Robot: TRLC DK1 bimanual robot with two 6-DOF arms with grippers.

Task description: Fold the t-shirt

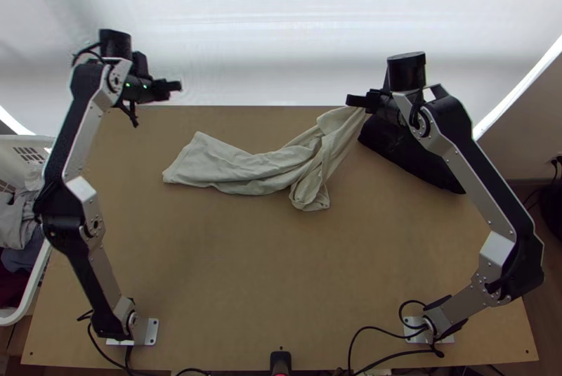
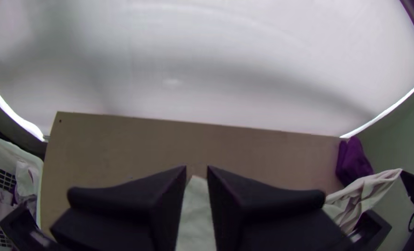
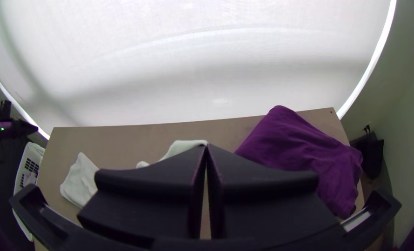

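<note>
Right gripper (image 1: 360,102): clenched on a bit of the pale t-shirt (image 1: 260,169), tips together, cloth pinched between them. Left gripper (image 1: 168,86): released, fingers a little apart, nothing between them.

Shirt drops from the right gripper to the table (image 1: 211,256), then runs as a bunched, twisted strip toward the left gripper's side. Its flat far end lies nearer the table's front than the left gripper, apart from it. A loose flap hangs off the strip, on the front side of the right gripper. Can't tell which part is sleeve, hem or collar. Dark purple cloth (image 3: 300,153) lies just beside the right gripper, on its outer side; basket (image 1: 10,147) with clothes sits outward of the left gripper.

Handling, my guess: light, limp, thin knit; won't break, won't hold shape, will crease and roll up. Not slippery, though a thin pinch at the edge could slide out under a hard pull. Best hold for the left gripper: a corner of the flat far end, right at the edge, one layer if possible. Grabbing mid-strip would likely lock the twist in. Looks like the spreading stage, no fold made; needs opening out first.
</note>
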